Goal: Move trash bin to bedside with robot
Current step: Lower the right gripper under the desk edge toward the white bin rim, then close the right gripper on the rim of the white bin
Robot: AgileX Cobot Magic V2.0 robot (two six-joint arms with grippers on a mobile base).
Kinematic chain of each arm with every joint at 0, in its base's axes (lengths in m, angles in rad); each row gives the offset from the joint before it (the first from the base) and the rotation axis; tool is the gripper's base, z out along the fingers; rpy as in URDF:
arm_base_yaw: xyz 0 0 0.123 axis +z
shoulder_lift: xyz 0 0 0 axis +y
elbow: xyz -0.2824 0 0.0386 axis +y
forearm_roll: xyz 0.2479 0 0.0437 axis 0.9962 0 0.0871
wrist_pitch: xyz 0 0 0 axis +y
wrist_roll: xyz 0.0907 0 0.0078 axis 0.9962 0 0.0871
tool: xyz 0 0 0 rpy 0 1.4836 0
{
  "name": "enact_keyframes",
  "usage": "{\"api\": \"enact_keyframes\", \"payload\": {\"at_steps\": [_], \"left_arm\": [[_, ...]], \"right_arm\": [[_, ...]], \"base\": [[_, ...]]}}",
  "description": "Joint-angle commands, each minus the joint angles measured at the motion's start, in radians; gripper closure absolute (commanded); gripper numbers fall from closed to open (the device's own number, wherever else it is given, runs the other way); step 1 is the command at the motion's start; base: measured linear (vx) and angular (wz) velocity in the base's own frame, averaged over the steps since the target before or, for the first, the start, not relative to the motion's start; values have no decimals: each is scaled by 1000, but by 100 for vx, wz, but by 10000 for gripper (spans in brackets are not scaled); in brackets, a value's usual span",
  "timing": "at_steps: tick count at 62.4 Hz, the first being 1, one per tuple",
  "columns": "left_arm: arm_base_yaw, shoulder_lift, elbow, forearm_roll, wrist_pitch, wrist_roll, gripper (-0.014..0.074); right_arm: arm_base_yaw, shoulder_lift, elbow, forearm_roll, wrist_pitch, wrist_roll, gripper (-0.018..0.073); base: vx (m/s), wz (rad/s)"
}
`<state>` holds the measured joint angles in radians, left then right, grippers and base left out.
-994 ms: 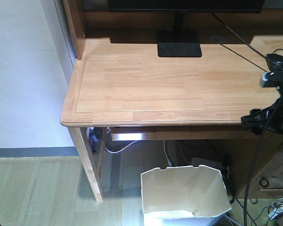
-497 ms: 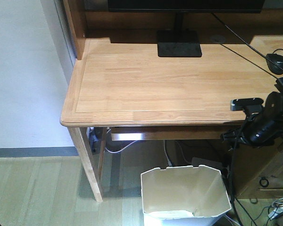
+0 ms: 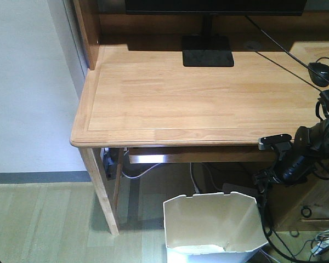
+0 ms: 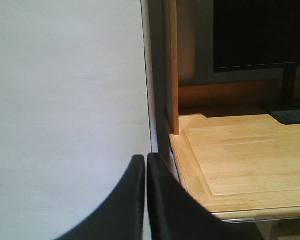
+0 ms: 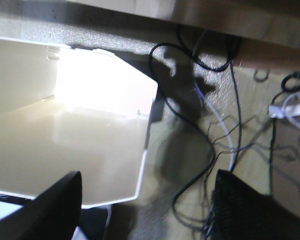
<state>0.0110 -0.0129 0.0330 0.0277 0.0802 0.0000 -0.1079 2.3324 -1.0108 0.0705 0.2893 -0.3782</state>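
The white trash bin (image 3: 214, 224) stands on the floor under the desk's front edge, its faceted rim open to the top. In the right wrist view the trash bin (image 5: 75, 135) fills the left half. My right gripper (image 5: 147, 175) is open and hangs above the bin's right rim edge, one finger over the bin and one over the floor cables. In the front view the right gripper (image 3: 261, 178) sits just above the bin's right corner. My left gripper (image 4: 146, 159) is shut on nothing, held up before a white wall. The bedside is out of view.
A light wooden desk (image 3: 181, 98) carries a monitor stand (image 3: 208, 57) and a black mouse (image 3: 319, 74). Its leg (image 3: 101, 192) stands left of the bin. Tangled cables (image 5: 215, 125) lie on the floor right of the bin. A wall (image 3: 27, 82) lies left.
My right arm has come down from desk height and leftwards, ending just above the bin's right rim. The bin and the left gripper have not moved.
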Motion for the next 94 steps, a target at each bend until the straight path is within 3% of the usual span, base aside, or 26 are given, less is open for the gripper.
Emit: {"api": "enact_keyframes", "payload": {"at_steps": [1, 15, 28, 33, 56, 72, 94], "left_arm": [[-6, -14, 12, -9, -74, -14, 603], [-6, -14, 12, -9, -74, -14, 603], [-6, -14, 12, -9, -74, -14, 603], [-6, -14, 12, -9, -75, -14, 603], [-6, -14, 12, -9, -75, -14, 603], [-6, -14, 12, -9, -75, -14, 603], [-6, -14, 12, -9, -75, -14, 603]], "right_arm": [[-45, 75, -35, 53, -62, 21, 30], [-44, 56, 14, 82, -135, -1, 43], [-36, -94, 262, 99, -461, 14, 90], [-29, -121, 309, 86, -518, 17, 103], [-8, 3, 289, -36, -478, 127, 112], [-8, 187, 169, -145, -429, 226, 112], [-12, 404, -89, -147, -299, 259, 112]], "base": [[0, -1], [-1, -4], [-1, -2], [0, 0], [0, 0], [0, 0], [0, 0]]}}
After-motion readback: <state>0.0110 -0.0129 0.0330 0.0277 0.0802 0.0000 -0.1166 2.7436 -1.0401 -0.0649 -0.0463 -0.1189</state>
